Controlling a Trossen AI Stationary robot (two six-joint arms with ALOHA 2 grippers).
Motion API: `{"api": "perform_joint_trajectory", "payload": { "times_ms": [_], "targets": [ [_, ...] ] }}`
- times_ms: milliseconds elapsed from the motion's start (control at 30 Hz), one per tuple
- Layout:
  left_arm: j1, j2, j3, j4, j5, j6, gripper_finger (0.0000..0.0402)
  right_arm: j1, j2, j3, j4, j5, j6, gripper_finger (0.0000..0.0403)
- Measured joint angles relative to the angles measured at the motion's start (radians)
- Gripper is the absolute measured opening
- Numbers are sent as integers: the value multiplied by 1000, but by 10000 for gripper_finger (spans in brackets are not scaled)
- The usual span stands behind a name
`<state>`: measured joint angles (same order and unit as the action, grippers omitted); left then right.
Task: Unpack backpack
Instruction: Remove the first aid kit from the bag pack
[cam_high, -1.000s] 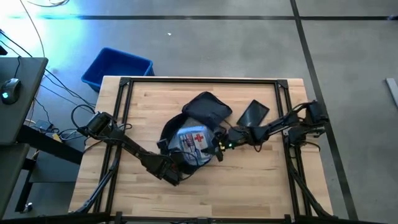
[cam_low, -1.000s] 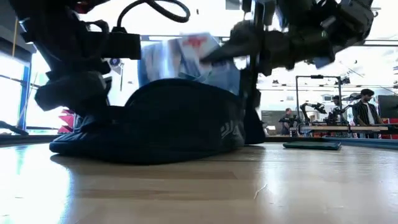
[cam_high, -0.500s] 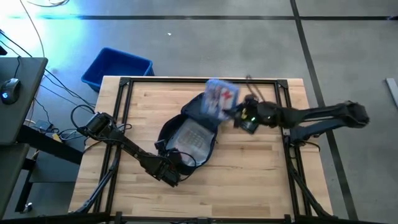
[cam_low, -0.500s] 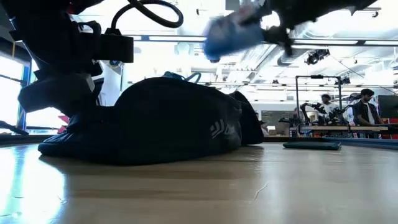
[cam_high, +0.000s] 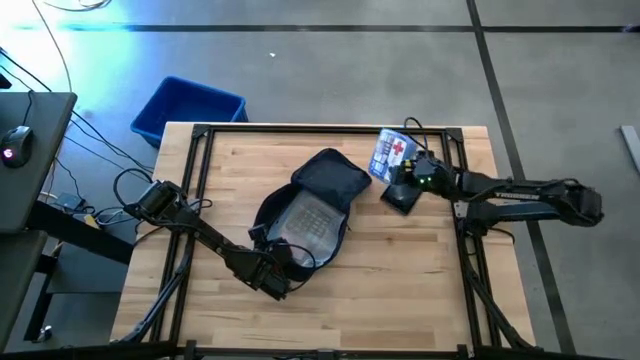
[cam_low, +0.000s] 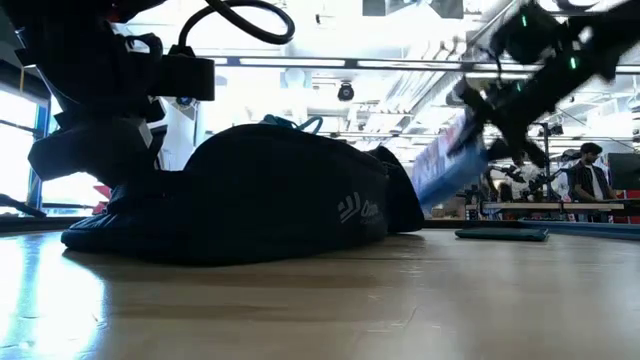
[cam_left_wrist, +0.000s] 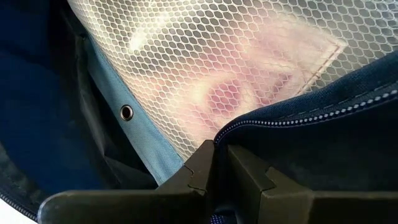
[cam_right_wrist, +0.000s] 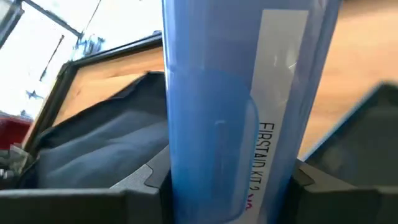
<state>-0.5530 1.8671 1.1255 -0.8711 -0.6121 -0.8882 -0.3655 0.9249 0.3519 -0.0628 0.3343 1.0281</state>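
Wooden slat tabletop (cam_high: 400, 270) under soft rounded navy fabric backpack (cam_high: 305, 215)

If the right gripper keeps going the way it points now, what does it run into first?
Probably the backpack. The right gripper, shut on the first-aid kit, points left toward the backpack, over the dark flat pouch; its height above the backpack is unclear.
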Motion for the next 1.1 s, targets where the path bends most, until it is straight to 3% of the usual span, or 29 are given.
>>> {"api": "perform_joint_trajectory", "payload": {
  "times_ms": [167,433,633,867,1000,1100],
  "targets": [
    [0,0,0,0,1,0,18,-50,-2,-151,179,-45,75,150],
    [0,-2,0,1,33,8,18,-55,-2,-191,256,-130,-42,294],
    [-13,-7,38,-10,123,9,18,-39,-3,-116,213,-91,-112,349],
    [-69,-7,148,-124,100,-18,18,26,-2,-5,-75,32,-116,358],
    [-97,-7,190,-131,59,-25,18,25,-2,17,-249,39,-113,358],
    [-111,-8,220,-133,50,-15,18,46,-2,26,-324,116,-161,359]
  ]
}}
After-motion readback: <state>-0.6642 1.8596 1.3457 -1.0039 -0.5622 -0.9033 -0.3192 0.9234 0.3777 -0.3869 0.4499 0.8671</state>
